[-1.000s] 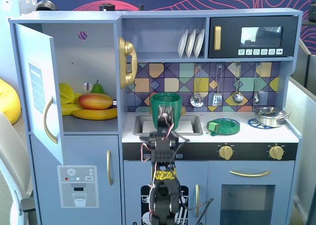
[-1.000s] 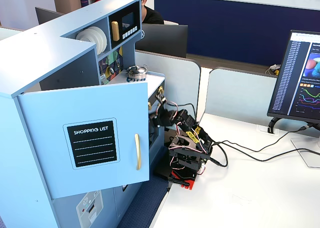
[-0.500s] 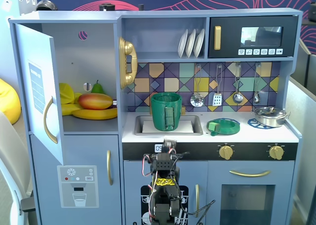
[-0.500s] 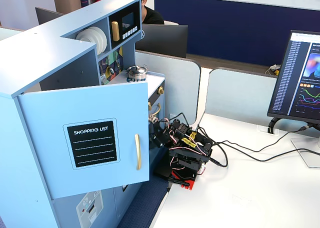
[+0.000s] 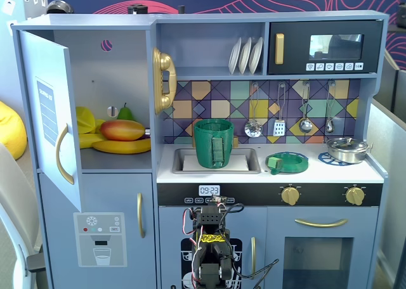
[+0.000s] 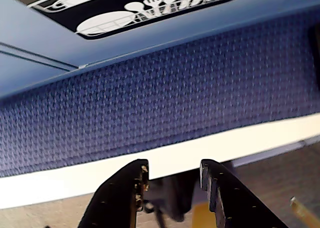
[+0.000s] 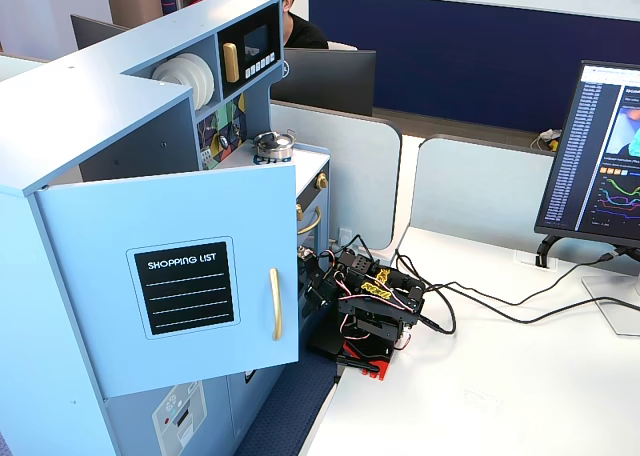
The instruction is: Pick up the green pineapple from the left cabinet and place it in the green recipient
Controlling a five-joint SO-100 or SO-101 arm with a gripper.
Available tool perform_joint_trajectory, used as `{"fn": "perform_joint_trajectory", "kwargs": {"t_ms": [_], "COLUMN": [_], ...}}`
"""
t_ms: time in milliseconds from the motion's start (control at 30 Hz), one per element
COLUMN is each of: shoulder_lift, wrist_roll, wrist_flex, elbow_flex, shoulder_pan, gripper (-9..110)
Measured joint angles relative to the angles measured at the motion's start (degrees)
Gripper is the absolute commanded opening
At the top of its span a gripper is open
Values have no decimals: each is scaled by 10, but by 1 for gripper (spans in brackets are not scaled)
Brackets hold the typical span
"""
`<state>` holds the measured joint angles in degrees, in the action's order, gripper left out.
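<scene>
The left cabinet (image 5: 108, 73) stands open, its door (image 5: 51, 118) with the curved gold handle swung out to the left; the door also shows in a fixed view (image 7: 170, 276). Inside lie a mango (image 5: 122, 130), bananas (image 5: 124, 146) and a smooth green pear (image 5: 125, 113). I see no green pineapple in any view. The green recipient (image 5: 213, 142) stands upright in the sink. My arm (image 5: 212, 241) is folded low in front of the kitchen. In the wrist view my gripper (image 6: 172, 174) is open and empty, facing the kitchen's lower front.
A flat green dish (image 5: 287, 162) and a metal pot (image 5: 347, 149) sit on the counter to the right of the sink. Utensils hang on the back wall. A blue mat (image 6: 160, 103) lies below the kitchen. Cables (image 7: 480, 301) run across the white table; a monitor (image 7: 600, 166) stands at the right.
</scene>
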<state>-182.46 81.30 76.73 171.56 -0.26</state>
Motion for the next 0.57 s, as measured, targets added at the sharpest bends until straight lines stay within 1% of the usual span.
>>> {"fn": "perform_joint_trajectory", "kwargs": {"t_ms": [167,567], "shoulder_lift": [0,0], "wrist_roll": [45,51], "wrist_flex": [5,5], "elbow_flex": [0,0], "shoulder_pan": [1,1], "gripper": [7,7]}}
